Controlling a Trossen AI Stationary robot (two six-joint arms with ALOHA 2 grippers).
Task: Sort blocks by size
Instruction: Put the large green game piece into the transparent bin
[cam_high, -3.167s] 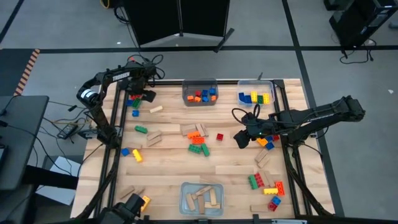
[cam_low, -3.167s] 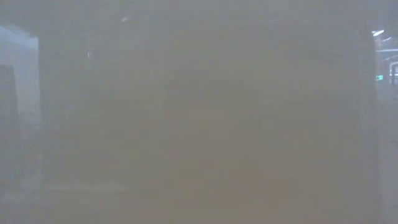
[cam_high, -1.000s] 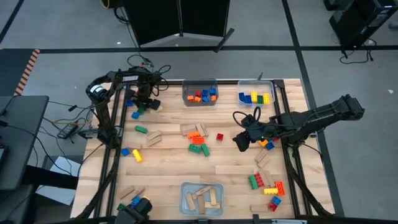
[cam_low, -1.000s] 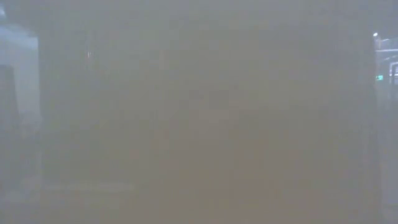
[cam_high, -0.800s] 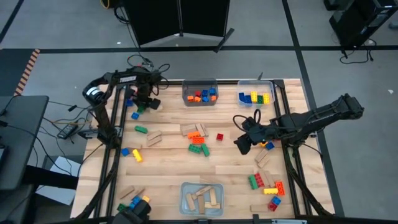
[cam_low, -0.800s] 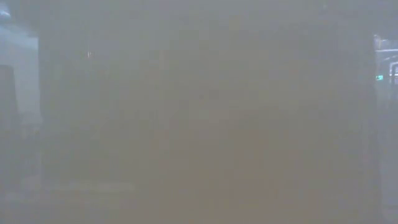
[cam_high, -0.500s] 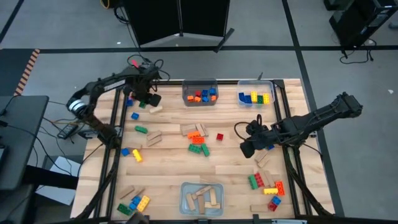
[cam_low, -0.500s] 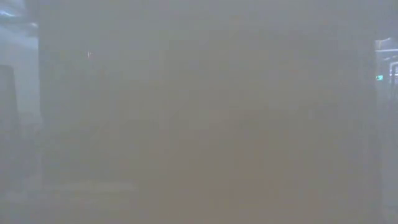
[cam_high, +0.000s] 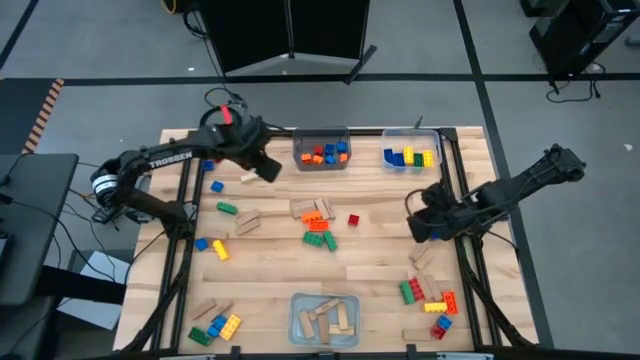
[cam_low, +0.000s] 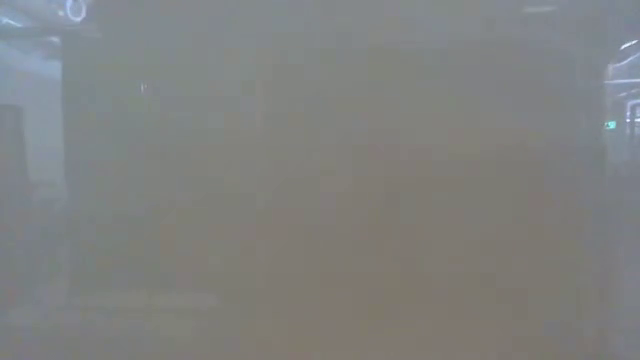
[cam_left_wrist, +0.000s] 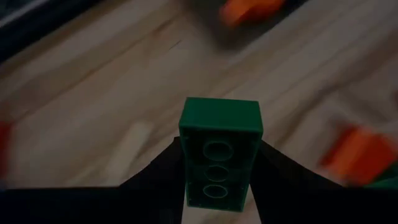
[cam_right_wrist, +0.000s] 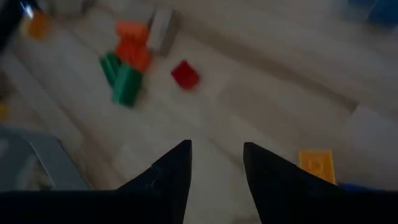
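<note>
Left gripper (cam_left_wrist: 217, 186) now swings toward the small-brick bin (cam_high: 321, 152), clamped on a green brick (cam_left_wrist: 219, 152). Right gripper (cam_right_wrist: 216, 168) pulls back empty, fingers apart, above the desk (cam_high: 370, 262).

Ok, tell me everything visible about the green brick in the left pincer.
The dark green studded plastic brick is clamped between the left pincer's two dark fingers, clear of the wooden tabletop. Its hollow underside with three round tubes faces the wrist camera. Overhead, the arm hides it near the table's far left.
</note>
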